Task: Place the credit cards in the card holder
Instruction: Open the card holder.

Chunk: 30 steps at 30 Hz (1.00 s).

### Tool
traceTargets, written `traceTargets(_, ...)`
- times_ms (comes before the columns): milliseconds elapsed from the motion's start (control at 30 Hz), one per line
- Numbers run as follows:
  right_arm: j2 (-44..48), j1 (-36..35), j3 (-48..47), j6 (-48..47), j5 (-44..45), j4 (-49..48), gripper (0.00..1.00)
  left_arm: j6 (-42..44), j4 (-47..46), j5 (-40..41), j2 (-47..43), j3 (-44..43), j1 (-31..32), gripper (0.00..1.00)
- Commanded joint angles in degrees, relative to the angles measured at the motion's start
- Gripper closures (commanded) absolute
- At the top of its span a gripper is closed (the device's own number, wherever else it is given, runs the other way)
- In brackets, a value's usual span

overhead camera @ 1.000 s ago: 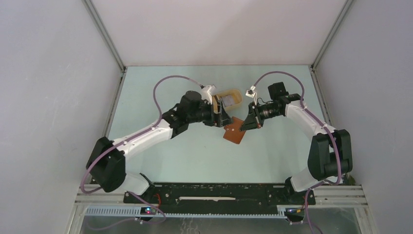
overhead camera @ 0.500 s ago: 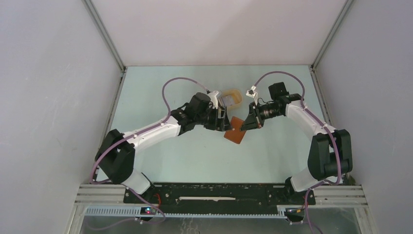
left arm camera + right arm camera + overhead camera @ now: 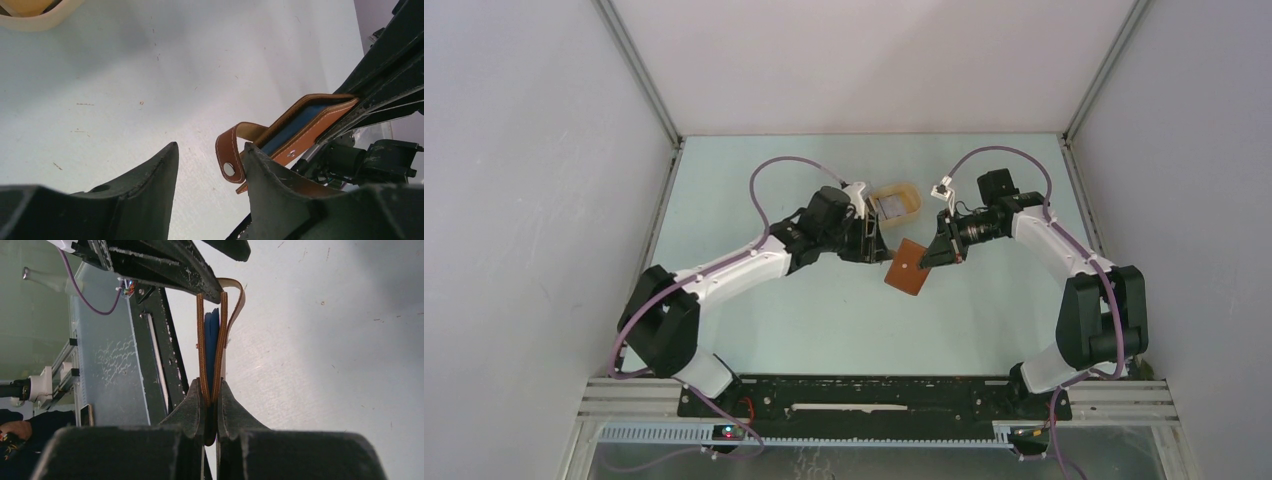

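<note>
Reddish-brown leather bifold card holder [image 3: 907, 268] is clamped edgewise by right tool [image 3: 936, 255], likely steadied for opening. Left tool [image 3: 876, 245] is half open beside its snap strap [image 3: 229, 160]. Grey plastic cards [image 3: 889, 207] are seen in tan oval tray [image 3: 911, 190], 12 o'clock.

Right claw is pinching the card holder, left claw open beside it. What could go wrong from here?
The right claw squeezes the card holder flat, leaves together, so a card may not get in.
The open left claw straddles the snap strap; closing there might tug the holder from the right claw's edge grip.
</note>
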<state>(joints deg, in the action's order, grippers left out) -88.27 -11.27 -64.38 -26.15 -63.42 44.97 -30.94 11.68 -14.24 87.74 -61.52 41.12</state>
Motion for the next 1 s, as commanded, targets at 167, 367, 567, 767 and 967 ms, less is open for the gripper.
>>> traceTargets(167, 1.6, -0.1, -0.5, -2.3, -3.4, 1.4, 1.0, 1.5, -6.4, -6.9, -0.5, 1.9, -1.2, 0.47)
traceTargets(367, 1.7, 0.0, -0.5, -2.5, -3.6, 1.7, 1.0, 1.6, -9.4, -12.1, 0.8, 2.3, -1.2, 0.49)
traceTargets(567, 1.8, 0.1, -0.5, -3.0, -3.9, 2.1, 1.0, 1.9, -10.0, -14.1, 1.7, 2.2, -1.6, 0.78)
traceTargets(767, 1.9, 0.3, -0.5, -3.4, -3.9, 2.4, 1.0, 2.8, -9.6, -14.8, 1.1, 2.9, -2.4, 1.0)
traceTargets(967, 1.5, 0.6, -0.6, -3.4, -3.1, 2.2, 0.95, 3.4, -9.4, -18.0, -0.2, 2.8, -2.9, 1.0)
